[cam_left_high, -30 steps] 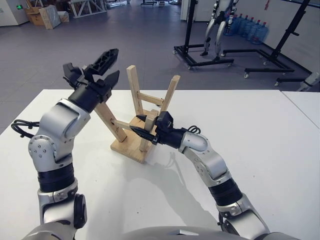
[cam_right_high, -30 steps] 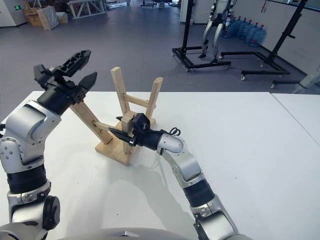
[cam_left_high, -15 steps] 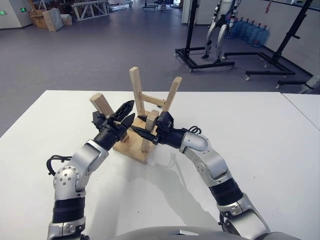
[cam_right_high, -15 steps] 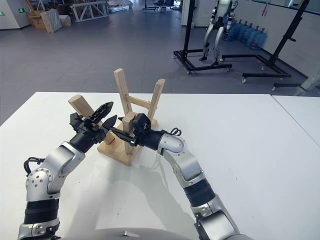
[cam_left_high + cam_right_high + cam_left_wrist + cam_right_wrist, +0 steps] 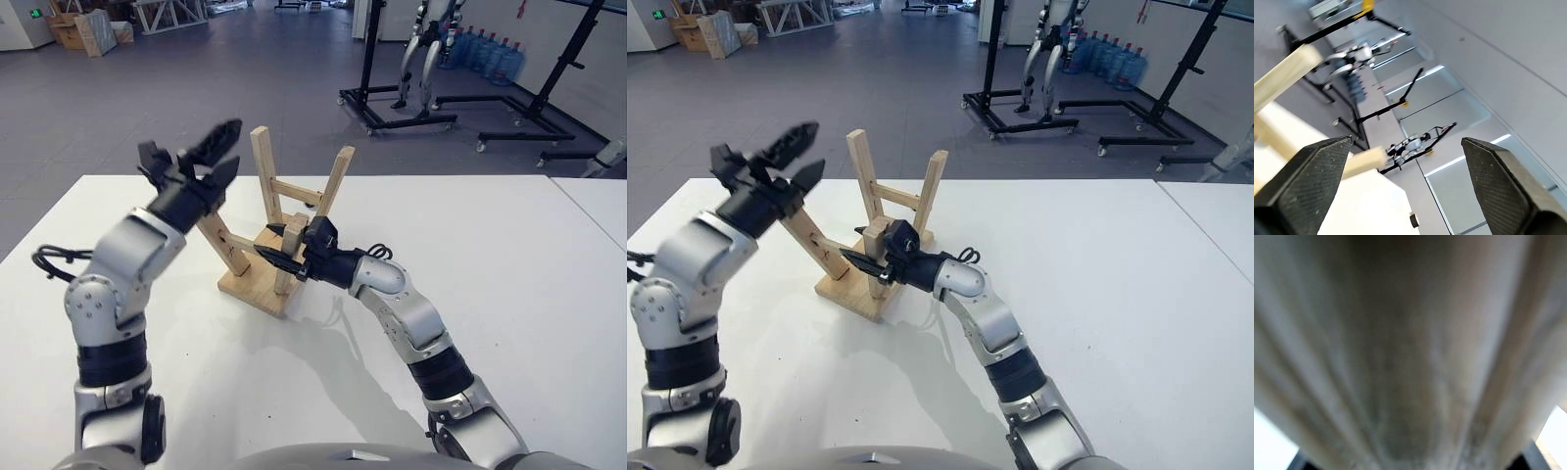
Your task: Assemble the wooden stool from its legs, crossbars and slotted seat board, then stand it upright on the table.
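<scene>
— Left eye view: how's our left hand?
— Open, fingers spread wide, just above the slanted leg.
— And the stool?
— Upside down, seat board on the counter, under our right hand, which grips the front leg.

Stool inverted on table — legs up; right tool clasps near leg; left tool raised — jaws apart.
</scene>
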Motion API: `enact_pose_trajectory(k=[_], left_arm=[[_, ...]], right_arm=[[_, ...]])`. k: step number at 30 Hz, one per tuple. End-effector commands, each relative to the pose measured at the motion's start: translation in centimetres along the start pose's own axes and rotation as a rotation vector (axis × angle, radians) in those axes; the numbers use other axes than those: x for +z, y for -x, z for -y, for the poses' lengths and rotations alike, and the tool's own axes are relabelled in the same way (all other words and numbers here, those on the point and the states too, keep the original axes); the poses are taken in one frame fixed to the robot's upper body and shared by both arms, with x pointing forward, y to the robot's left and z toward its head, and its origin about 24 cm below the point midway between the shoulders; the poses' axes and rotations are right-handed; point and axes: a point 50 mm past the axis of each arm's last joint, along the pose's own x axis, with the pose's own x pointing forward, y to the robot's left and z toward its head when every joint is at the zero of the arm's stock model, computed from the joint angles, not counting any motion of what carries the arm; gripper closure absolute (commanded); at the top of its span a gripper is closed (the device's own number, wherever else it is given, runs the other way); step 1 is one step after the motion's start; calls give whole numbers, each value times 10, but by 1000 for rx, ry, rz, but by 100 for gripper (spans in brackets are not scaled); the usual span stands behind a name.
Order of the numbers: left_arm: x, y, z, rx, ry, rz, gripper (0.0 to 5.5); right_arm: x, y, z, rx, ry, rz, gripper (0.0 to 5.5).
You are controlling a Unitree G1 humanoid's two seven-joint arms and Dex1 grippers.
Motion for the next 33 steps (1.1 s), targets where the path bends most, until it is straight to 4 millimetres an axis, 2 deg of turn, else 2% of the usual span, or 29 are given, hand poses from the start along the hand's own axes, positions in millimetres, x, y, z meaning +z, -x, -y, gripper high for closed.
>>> enact_pose_trajectory(k=[1,9,12,15,19,21,22,23,25,28,29,31,33], left_arm=[[-28,11,-31,94,48,-42,138],[-57,12,-57,137,129,-75,138],[-54,9,-55,124,128,-66,138],[-32,1,-36,73,81,-20,138],[10,-13,23,-76,-23,67,138],[17,-17,42,-119,-27,83,138],[13,-19,43,-126,-9,73,138],[8,-20,40,-120,13,61,138],[-14,-16,11,-59,99,14,138],[-56,5,-62,149,205,-69,138],[-69,12,-81,207,207,-104,138],[-83,18,-98,248,189,-146,138],[-84,12,-93,209,172,-147,138]], right_arm=[[-24,3,0,7,-59,-183,346],[-53,21,-4,-29,-130,-292,346],[-53,22,-5,-40,-147,-278,346],[-51,22,-4,-42,-143,-264,346],[-48,22,-3,-41,-136,-247,346],[-47,23,-3,-39,-136,-244,346],[-47,23,-3,-38,-136,-243,346],[-48,23,-4,-37,-136,-243,346],[-48,22,-4,-35,-135,-243,346],[-48,22,-4,-36,-134,-244,346],[-48,23,-4,-36,-132,-247,346],[-49,23,-4,-33,-128,-252,346],[-49,23,-4,-31,-124,-256,346]])
